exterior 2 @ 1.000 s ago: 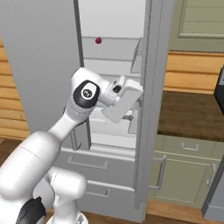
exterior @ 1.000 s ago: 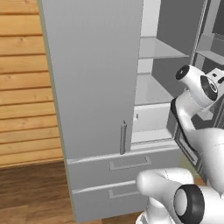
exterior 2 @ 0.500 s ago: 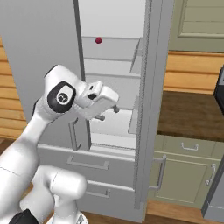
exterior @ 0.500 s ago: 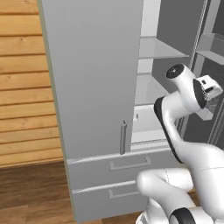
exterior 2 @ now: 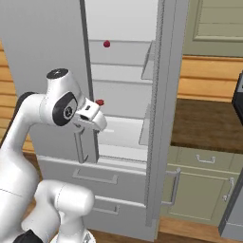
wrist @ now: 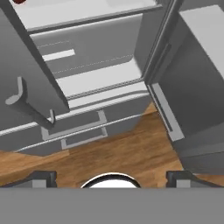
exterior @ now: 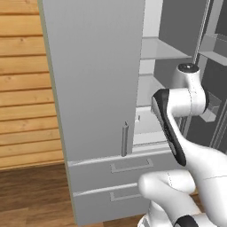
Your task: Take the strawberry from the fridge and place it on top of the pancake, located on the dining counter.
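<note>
The fridge (exterior 2: 47, 57) stands with its left door shut and its right door (exterior 2: 163, 95) swung open, showing pale shelves. A tiny dark red strawberry (exterior 2: 106, 43) lies on an upper shelf. A second small red round thing (exterior 2: 99, 102) lies one shelf lower, and the red edge (wrist: 17, 1) at the top left of the hand view is likely the same one. My gripper (exterior 2: 95, 124) hangs just below and left of it, by the shut door's edge, pointing down. Its fingertips (wrist: 41, 178) stand wide apart with nothing between them. The pancake and the dining counter are out of view.
The shut door's bar handle (exterior 2: 79, 147) is close beside my hand. Two drawers (exterior: 128, 166) sit below the doors. Green cabinets with a dark wooden top (exterior 2: 209, 123) stand to the right. The open door carries bins (exterior: 215, 46). Wooden floor (wrist: 131, 153) lies below.
My hand has swung left and slightly down across the fridge opening, uncovering the lower red thing. The jaws have spread a little wider.
</note>
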Robot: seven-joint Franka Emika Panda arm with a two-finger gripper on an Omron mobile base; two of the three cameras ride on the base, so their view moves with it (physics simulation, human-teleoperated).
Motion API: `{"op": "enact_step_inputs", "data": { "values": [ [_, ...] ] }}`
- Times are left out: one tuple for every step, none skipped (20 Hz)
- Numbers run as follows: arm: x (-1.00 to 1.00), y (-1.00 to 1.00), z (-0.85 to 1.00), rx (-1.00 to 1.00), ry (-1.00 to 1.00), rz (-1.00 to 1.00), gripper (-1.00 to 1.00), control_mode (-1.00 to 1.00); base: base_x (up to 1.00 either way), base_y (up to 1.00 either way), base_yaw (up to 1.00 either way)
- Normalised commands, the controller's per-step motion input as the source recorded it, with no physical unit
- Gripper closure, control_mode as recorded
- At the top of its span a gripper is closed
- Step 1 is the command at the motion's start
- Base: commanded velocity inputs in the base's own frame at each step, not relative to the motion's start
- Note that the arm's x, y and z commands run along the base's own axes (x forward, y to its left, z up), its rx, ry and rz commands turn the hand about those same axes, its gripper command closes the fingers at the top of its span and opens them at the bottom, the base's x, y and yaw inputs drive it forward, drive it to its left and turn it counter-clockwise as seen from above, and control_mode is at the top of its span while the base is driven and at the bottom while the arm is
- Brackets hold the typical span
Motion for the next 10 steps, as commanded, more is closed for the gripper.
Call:
{"op": "enact_step_inputs", "data": {
  "values": [
    [0.21, 1.0, -0.06, 0.21, -0.11, 0.0, -1.0, -1.0, 0.0, 0.0, 0.0],
    [0.21, 1.0, 0.0, 0.06, -0.07, 0.0, -1.0, -1.0, 0.0, 0.0, 0.0],
    [0.21, 1.0, -0.03, 0.0, -0.04, 0.0, -1.0, -1.0, 0.0, 0.0, 0.0],
    [0.24, 1.0, -0.06, 0.0, 0.0, 0.01, -1.0, -1.0, 0.0, 0.0, 0.0],
    [0.23, 1.0, -0.14, -0.02, -0.02, 0.01, -1.0, -1.0, 0.0, 0.0, 0.0],
    [0.26, 1.0, -0.61, -0.05, 0.0, 0.01, -1.0, -1.0, 0.0, 0.0, 0.0],
    [0.54, 0.83, -0.94, -0.08, 0.14, 0.02, -1.0, -1.0, 0.0, 0.0, 0.0],
    [0.66, 0.67, -0.86, -0.13, 0.08, 0.08, -1.0, -1.0, 0.0, 0.0, 0.0],
    [0.64, 0.57, -0.75, -0.11, 0.02, 0.09, -1.0, -1.0, 0.0, 0.0, 0.0],
    [0.67, 0.37, -0.62, -0.05, 0.0, 0.09, -1.0, -1.0, 0.0, 0.0, 0.0]
  ]
}}
